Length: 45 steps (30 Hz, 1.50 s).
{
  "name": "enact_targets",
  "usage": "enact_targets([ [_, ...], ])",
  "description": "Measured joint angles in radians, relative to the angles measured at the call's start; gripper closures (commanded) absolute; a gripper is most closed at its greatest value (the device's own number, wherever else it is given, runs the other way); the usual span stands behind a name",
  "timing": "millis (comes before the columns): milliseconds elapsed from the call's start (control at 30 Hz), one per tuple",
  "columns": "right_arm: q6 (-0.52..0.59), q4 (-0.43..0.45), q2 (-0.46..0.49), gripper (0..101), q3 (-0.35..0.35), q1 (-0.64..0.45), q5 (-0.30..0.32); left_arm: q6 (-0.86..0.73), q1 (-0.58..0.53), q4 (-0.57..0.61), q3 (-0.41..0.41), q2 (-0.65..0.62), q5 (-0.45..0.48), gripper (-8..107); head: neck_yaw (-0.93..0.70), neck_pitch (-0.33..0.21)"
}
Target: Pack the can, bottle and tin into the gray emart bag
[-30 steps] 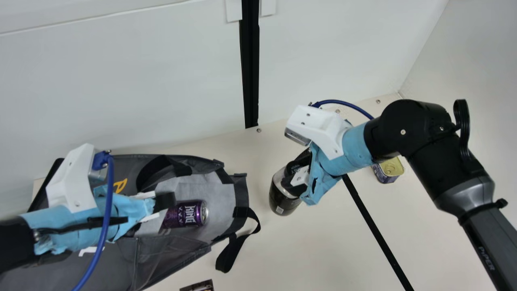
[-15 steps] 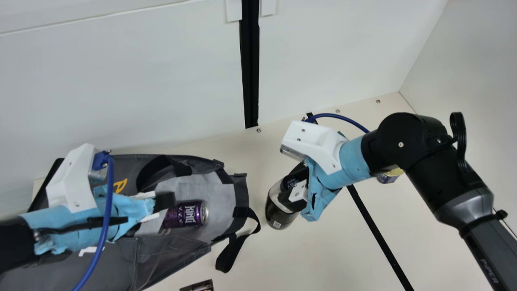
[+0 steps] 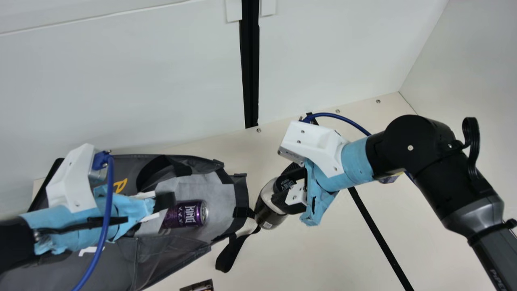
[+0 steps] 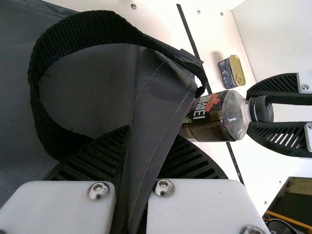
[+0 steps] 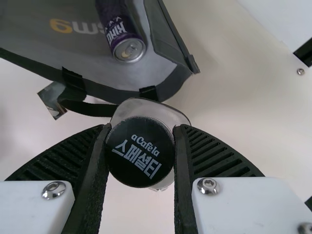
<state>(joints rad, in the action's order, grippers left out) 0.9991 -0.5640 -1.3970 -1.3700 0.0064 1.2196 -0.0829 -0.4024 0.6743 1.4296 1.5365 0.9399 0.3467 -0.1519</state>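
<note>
The gray emart bag lies across the lower left of the main view, its mouth facing the middle; the left gripper is clamped on its edge, probably to keep that mouth spread. Near the centre, the bottle slants beside the opening, base towards it. The right gripper grips it by the cap, which leaves the body free to go in first, I'd judge. The can lies on its side inside the bag. Smallest, the tin sits outside, upper right in the left wrist view, presumably for later.
</note>
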Motion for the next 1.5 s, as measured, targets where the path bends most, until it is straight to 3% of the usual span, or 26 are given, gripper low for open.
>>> enact_targets([
  [1033, 0.155, -0.312, -0.015, 101, 0.012, -0.039, -0.001, 0.0, 0.0, 0.0, 0.0, 0.0, 0.0, 89, 0.0, 0.0],
  [1500, 0.185, -0.374, -0.037, 101, 0.077, 0.05, -0.082, 0.0, 0.0, 0.0, 0.0, 0.0, 0.0, 89, 0.002, 0.0],
])
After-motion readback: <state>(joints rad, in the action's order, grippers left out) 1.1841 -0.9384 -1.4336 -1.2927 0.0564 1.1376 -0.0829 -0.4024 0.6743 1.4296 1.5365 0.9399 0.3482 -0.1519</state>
